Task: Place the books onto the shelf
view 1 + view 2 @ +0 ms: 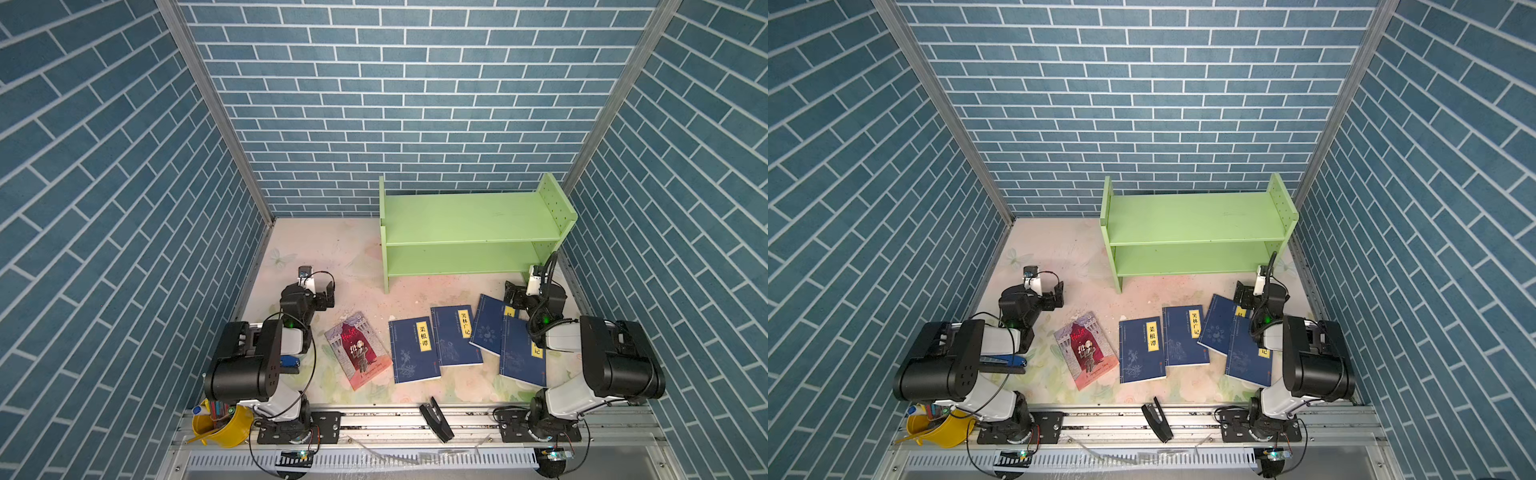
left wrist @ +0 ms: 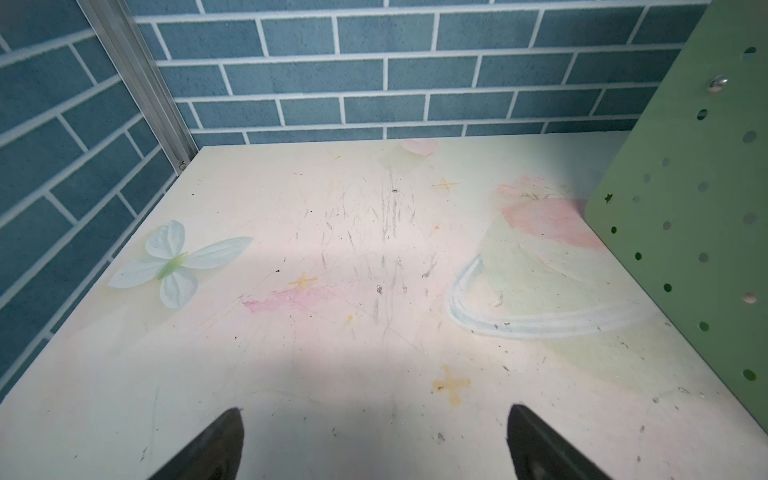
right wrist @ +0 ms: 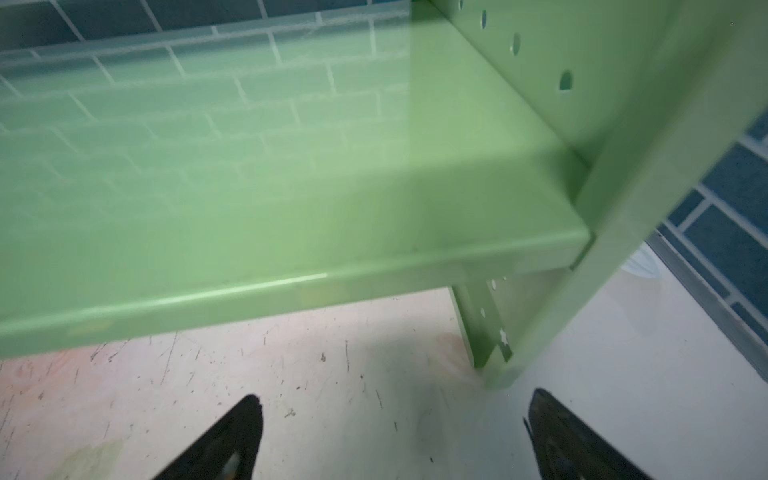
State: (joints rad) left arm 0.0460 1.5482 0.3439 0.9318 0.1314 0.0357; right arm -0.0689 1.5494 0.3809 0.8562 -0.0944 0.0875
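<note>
only top views show books [image 1: 413, 349]; right wrist view shows shelf [image 3: 249, 199]

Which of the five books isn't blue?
The leftmost book, flat on the table: red-and-grey illustrated cover. The other four are dark blue with yellow title labels.
</note>
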